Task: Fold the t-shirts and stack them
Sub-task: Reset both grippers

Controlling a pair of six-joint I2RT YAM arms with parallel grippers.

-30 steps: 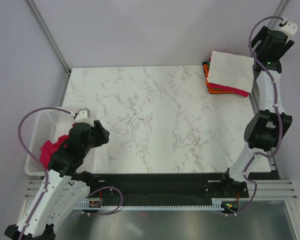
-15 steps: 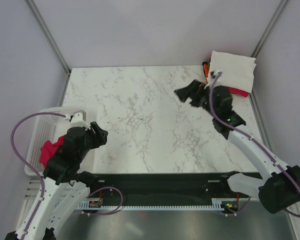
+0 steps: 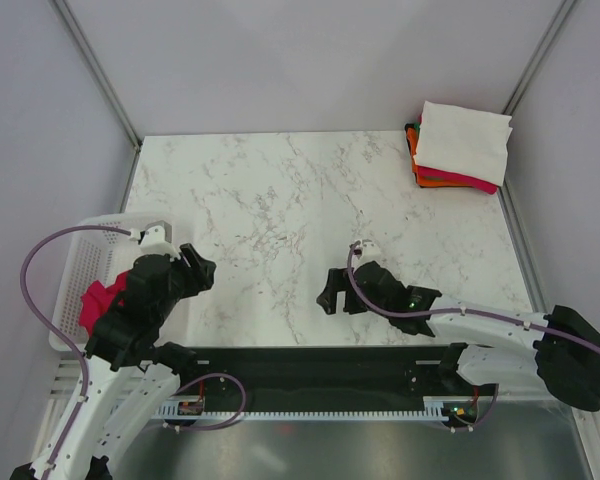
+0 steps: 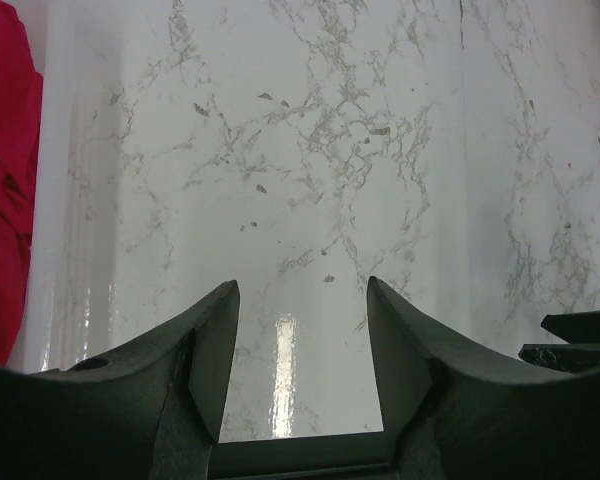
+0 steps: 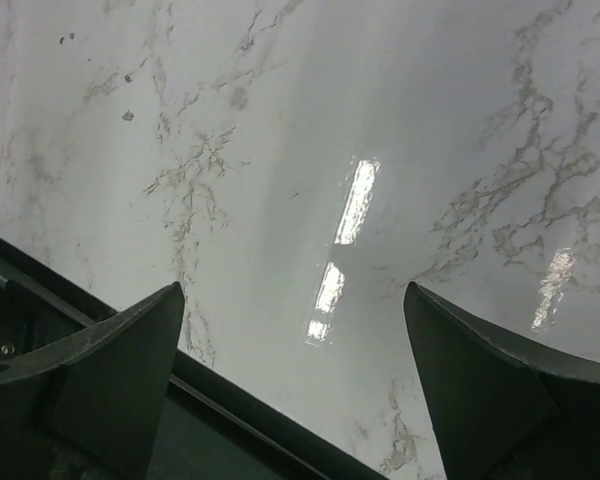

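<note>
T-shirts: one folded stack (image 3: pixel 458 150) at the far right corner of the desk (image 3: pixel 280 200). A white t-shirt (image 3: pixel 467 138) lies uppermost, with an orange layer (image 3: pixel 430 181) and a magenta layer (image 3: pixel 477 184) showing beneath it along the stack's near side; any further layers are too small to tell. The white one's far edge reaches past the desk's far edge in the top view. One further magenta t-shirt (image 3: pixel 93 306), unfolded and bunched, lies in the white lattice basket (image 3: pixel 88 243) at the desk's near left corner, well apart from the stack. In the left wrist view, its red cloth (image 4: pixel 4 190) fills the left margin. Left arm: it stands at the desk's near left, partly covering the basket. The left fingers (image 3: pixel 202 270) are over the desk just outside the basket's wall. In the wrist view these fingers (image 4: pixel 214 345) are spread apart, with only bare marble between them and no cloth touched. Right arm: it lies low along the desk's near edge, and the right fingers (image 3: pixel 329 295) are over the near middle of the desk, well apart from both lots of shirts. In its own wrist view these fingers (image 5: pixel 130 345) are spread wide and grasp nothing; marble and the dark rail at the desk's near edge lie below them.
</note>
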